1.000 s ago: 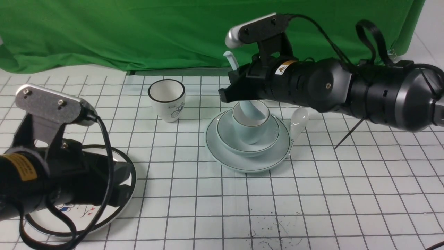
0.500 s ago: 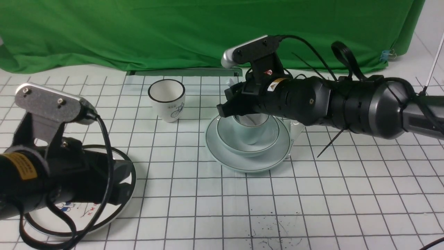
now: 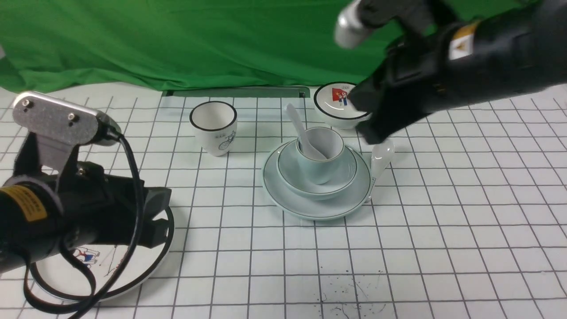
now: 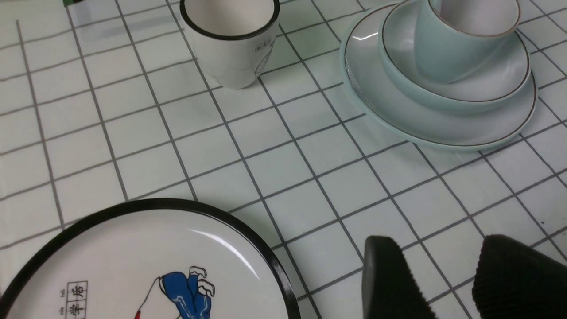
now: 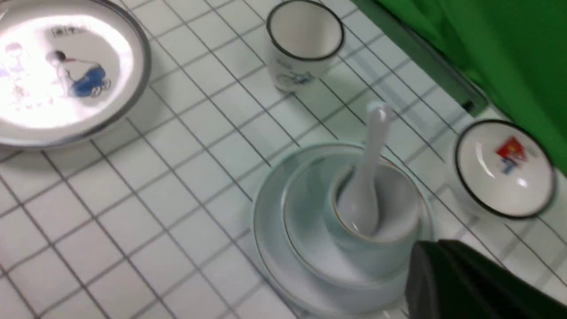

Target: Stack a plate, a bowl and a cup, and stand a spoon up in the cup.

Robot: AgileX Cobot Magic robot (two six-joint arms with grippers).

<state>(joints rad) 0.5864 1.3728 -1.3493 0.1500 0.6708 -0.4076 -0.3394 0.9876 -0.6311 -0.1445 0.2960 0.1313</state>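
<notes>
On table (image 3: 443, 230): two each of plates (image 3: 316, 209) (image 3: 141, 266), bowls (image 3: 310, 188) (image 3: 339, 113), cups (image 3: 319, 170) (image 3: 213, 133), spoons (image 3: 301, 130) (image 3: 382, 157); left tool (image 4: 438, 257) apart, right tool (image 3: 372, 130) together.

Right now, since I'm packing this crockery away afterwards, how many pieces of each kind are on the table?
Plates: 2 (pale blue-green plate, cartoon plate)
Bowls: 2 (pale blue-grey bowl, red-picture bowl)
Cups: 2 (pale blue cup, bicycle cup)
Spoons: 2 (spoon in the cup, spoon beside the plate)
Total: 8
</notes>
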